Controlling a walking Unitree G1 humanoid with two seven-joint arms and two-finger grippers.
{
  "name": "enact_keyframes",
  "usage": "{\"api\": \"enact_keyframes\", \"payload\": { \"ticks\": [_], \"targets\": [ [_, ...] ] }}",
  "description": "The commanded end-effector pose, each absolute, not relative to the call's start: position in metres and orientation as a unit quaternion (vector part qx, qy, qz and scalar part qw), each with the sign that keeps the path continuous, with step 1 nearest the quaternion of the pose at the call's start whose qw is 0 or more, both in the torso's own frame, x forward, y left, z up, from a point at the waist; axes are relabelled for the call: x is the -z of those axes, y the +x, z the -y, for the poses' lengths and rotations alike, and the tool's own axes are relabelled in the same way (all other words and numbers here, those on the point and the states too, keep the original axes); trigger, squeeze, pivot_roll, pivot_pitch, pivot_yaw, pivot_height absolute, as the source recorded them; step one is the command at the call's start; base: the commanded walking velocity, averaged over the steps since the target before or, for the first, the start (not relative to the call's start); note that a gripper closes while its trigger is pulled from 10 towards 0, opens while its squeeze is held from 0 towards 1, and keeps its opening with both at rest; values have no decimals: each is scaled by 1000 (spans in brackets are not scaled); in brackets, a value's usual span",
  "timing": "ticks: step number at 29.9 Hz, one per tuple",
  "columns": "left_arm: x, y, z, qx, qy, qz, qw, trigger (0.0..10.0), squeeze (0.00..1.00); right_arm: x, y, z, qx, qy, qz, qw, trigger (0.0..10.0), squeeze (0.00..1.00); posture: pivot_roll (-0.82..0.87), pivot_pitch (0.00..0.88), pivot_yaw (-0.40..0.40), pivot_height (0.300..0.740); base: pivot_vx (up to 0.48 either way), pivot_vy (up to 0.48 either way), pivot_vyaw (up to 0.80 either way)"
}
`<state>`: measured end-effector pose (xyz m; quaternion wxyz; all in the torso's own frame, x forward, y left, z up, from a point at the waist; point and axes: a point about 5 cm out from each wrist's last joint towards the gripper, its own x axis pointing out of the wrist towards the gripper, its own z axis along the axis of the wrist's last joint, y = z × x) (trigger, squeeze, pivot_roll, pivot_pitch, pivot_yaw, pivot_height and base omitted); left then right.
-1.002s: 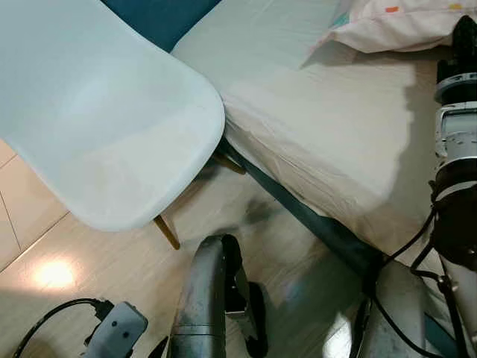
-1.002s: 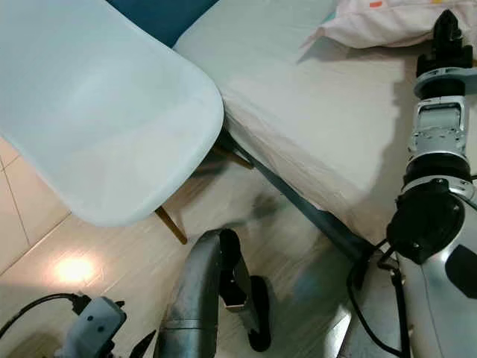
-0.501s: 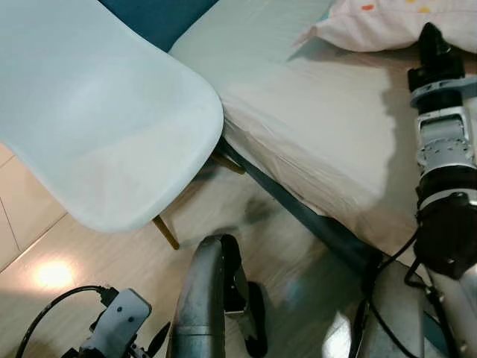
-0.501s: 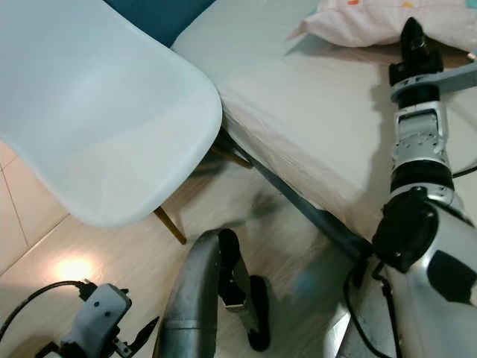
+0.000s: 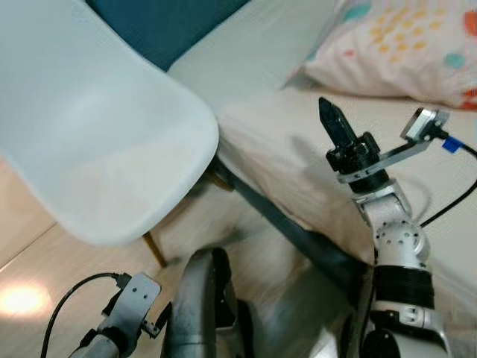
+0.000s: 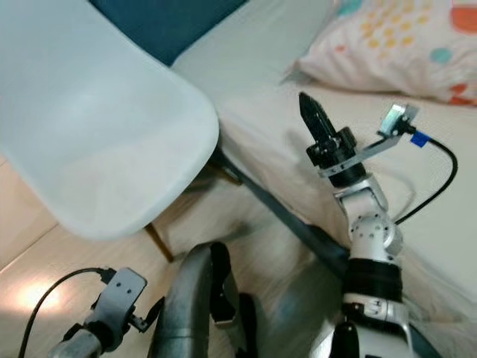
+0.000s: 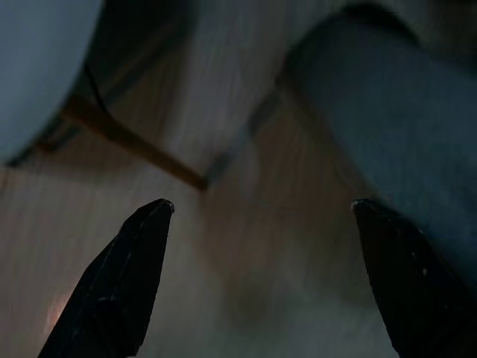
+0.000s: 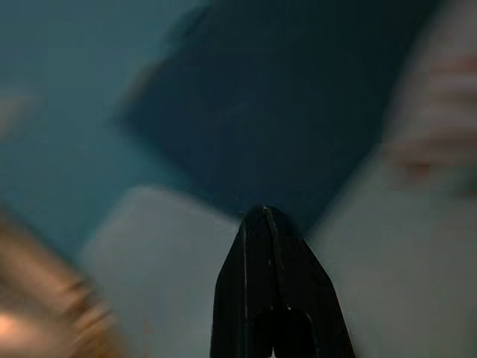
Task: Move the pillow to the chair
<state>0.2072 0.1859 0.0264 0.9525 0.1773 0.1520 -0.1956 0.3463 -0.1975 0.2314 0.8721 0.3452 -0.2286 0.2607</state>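
Reach stage: right gripper (image 5: 333,119), fingers pressed together, empty; pillow (image 5: 395,48) at its 1 o'clock; next needs opening, then grasp for the chair (image 5: 97,142).

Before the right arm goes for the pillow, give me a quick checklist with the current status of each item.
1. Pillow lying on the bed, free of either gripper: ok.
2. Right gripper open for a grasp: not ok, fingers pressed together.
3. Right gripper at the pillow: not ok, raised over the sheet, short of the pillow's corner.
4. Chair seat bare for the pillow: ok.
5. Left gripper out of the way: ok, well above the floor, fingers apart.
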Motion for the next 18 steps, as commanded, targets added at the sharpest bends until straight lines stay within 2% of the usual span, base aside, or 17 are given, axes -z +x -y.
{"api": "enact_keyframes", "payload": {
  "ticks": [1,2,3,5,7,8,10,13,18],
  "targets": [
    [-10,194,-175,225,167,-180,943,10000,0,-210,348,208,-195,355,206,891,10000,0,93,341,244,496,0,0,0],
    [-9,193,-176,225,167,-181,943,10000,0,-206,348,220,-155,368,212,892,10000,0,96,343,249,496,0,0,0],
    [-8,191,-176,228,168,-180,942,10000,0,-204,346,232,-120,372,217,895,10000,1000,109,347,256,496,0,0,0],
    [-8,188,-178,232,171,-180,940,10000,0,-206,345,253,-76,392,232,887,10000,1000,116,354,261,496,0,0,0],
    [-7,187,-179,233,172,-179,940,10000,0,-209,344,259,-67,395,237,885,10000,1000,119,357,264,496,0,0,0],
    [-7,184,-182,232,175,-179,940,10000,0,-219,347,274,-49,400,255,879,10000,1000,135,366,272,496,0,0,0],
    [-7,182,-185,232,176,-180,939,10000,0,-228,351,288,-26,404,274,872,10000,1000,143,369,274,496,0,0,0],
    [-10,178,-188,234,178,-178,939,10000,0,-242,356,301,-11,415,300,859,10000,1000,160,388,285,496,0,0,0],
    [-16,172,-188,241,179,-173,938,10000,0,-249,362,307,-6,431,310,848,10000,1000,188,417,301,496,0,0,0]
  ]
}}
